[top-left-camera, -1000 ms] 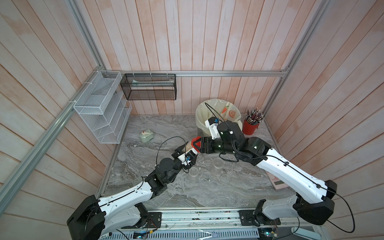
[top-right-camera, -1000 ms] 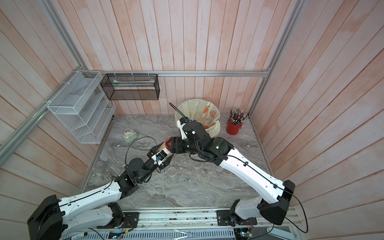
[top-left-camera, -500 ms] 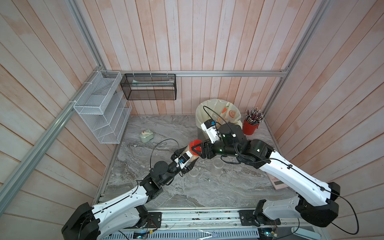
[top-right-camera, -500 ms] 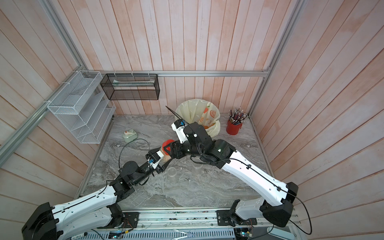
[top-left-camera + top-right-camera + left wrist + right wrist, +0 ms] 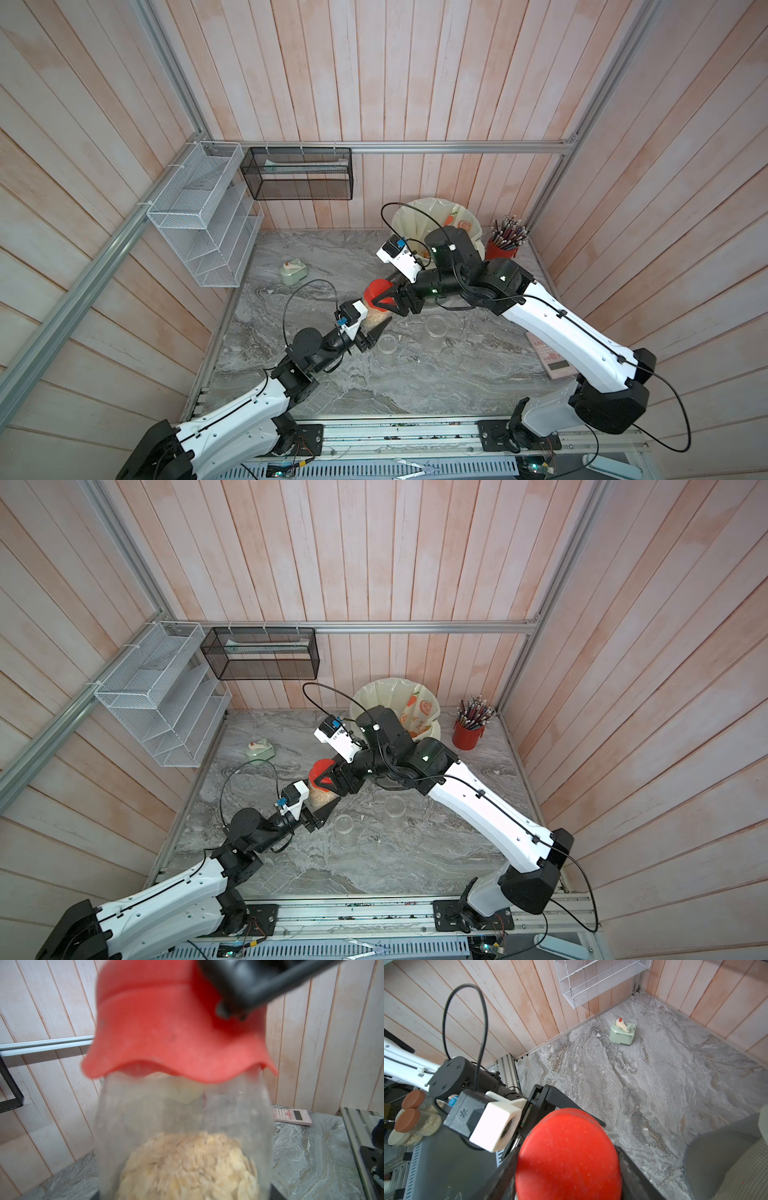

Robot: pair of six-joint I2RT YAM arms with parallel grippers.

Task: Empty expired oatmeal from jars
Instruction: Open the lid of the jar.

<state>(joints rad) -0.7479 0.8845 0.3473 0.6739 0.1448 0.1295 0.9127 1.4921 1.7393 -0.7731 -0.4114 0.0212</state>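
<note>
Grey marbled tabletop (image 5: 332, 386) was inspected. One clear jar (image 5: 387, 344) stood upright just beside the left gripper (image 5: 372, 323), and a second clear jar (image 5: 435, 330) near it. A green crank sharpener (image 5: 293, 272) stood well apart. A lined bin (image 5: 415, 214) and a red pencil cup (image 5: 500, 252) stood behind the right gripper (image 5: 384, 297). A pink calculator (image 5: 550, 359) lay well apart.

- Left wrist view: jar (image 5: 182, 1126) blurred, its base cut off by the frame edge.
- Same view: lid (image 5: 176, 1032) cropped at the top, one side hidden behind a finger (image 5: 249, 991) of the right gripper (image 5: 384, 296).
- Right wrist view: lid blurred and cropped; jar body hidden beneath it.
- Both top views: bin (image 5: 432, 205) partly hidden by the right arm.
- In a top view: clear jars (image 5: 388, 344) too small to tell contents or lids.
</note>
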